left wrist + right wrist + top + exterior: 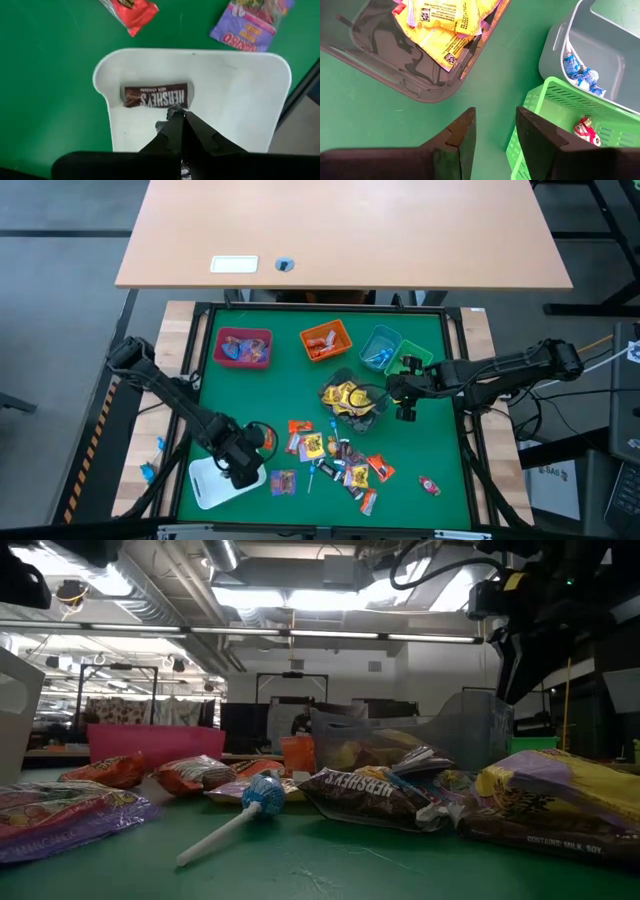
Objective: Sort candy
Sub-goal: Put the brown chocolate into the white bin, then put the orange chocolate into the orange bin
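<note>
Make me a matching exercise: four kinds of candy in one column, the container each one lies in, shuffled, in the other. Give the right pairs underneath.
Candy
1. Hershey's bar
2. yellow packets
3. blue-wrapped sweets
4. red-wrapped sweet

Container
A. green bin
B. white tray
C. dark clear bin
D. grey-blue bin

Pairs: 1-B, 2-C, 3-D, 4-A
</note>
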Controlling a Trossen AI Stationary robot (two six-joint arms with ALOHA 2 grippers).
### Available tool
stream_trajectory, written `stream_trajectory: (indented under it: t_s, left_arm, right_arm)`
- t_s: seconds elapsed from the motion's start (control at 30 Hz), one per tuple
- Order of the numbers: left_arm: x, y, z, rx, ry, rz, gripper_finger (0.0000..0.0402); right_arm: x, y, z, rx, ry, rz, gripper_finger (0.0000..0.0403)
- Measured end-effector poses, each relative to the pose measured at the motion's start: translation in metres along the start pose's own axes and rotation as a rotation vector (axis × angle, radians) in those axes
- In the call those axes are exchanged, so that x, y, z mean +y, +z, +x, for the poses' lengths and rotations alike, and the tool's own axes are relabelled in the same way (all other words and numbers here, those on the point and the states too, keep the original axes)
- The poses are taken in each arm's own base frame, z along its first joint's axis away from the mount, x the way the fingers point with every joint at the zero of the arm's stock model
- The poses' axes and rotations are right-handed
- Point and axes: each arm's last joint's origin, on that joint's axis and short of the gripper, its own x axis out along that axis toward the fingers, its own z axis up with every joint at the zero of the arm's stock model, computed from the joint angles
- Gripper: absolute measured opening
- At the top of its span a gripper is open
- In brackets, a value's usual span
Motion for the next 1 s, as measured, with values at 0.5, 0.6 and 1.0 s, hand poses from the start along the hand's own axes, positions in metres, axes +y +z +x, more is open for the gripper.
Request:
stream_trajectory:
  t_s: [0.5,0.6,1.0]
  left_arm:
    - [-0.0001,-0.0013,0.0001,-0.074,0.037,-0.004,0.0]
    - [0.0014,-0.0019,0.0,-0.069,0.051,-0.01,0.0007]
    - [0.0038,0.0003,-0.0003,-0.147,0.095,-0.055,0.0107]
  right_arm:
    - [-0.0001,-0.0003,0.0,0.003,-0.001,0.0,0.0138]
    - [0.0,-0.0003,0.0,0.003,0.0,0.0,0.0138]
    - [-0.0001,-0.0003,0.0,0.003,0.0,0.0,0.0138]
